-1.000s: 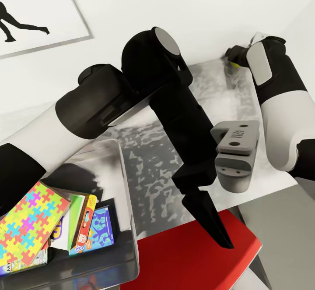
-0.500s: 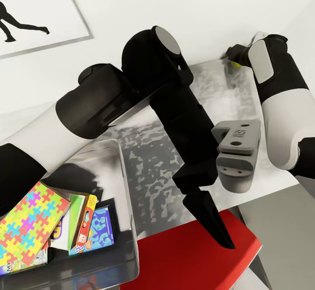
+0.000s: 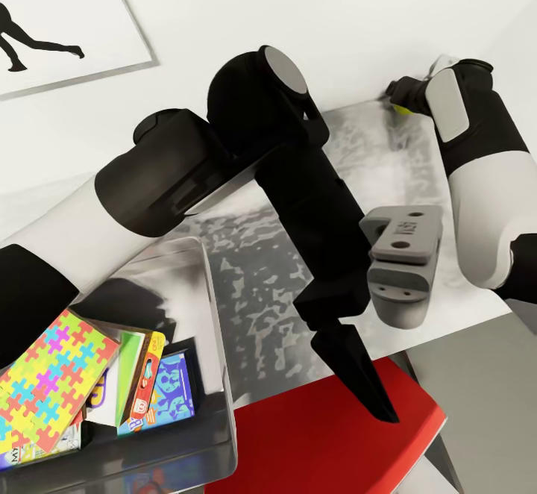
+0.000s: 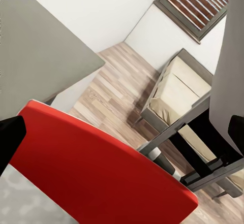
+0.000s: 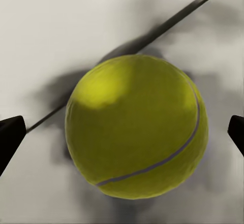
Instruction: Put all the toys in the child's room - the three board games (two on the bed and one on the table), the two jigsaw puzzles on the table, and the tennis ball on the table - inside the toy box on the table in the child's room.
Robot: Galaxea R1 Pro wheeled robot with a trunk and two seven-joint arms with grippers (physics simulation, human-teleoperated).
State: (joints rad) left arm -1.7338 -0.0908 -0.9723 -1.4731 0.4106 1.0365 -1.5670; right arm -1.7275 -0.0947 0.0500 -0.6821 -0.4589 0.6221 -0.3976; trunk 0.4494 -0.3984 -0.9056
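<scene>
The yellow-green tennis ball lies at the table's far right corner, against the wall. My right gripper reaches down over it. In the right wrist view the ball sits between the two dark fingertips, which stand apart at the picture's edges without touching it, so this gripper is open. The grey toy box at the near left holds a bright jigsaw puzzle box and board games. My left gripper hangs open and empty over the red chair.
The marbled grey table runs along a white wall with a framed silhouette picture. The red chair stands at the table's near edge. Beyond it, the left wrist view shows wood floor and a bed with beige bedding.
My right forearm has shifted slightly to the right, settling the gripper over the ball. The left arm and the toy box have not moved.
</scene>
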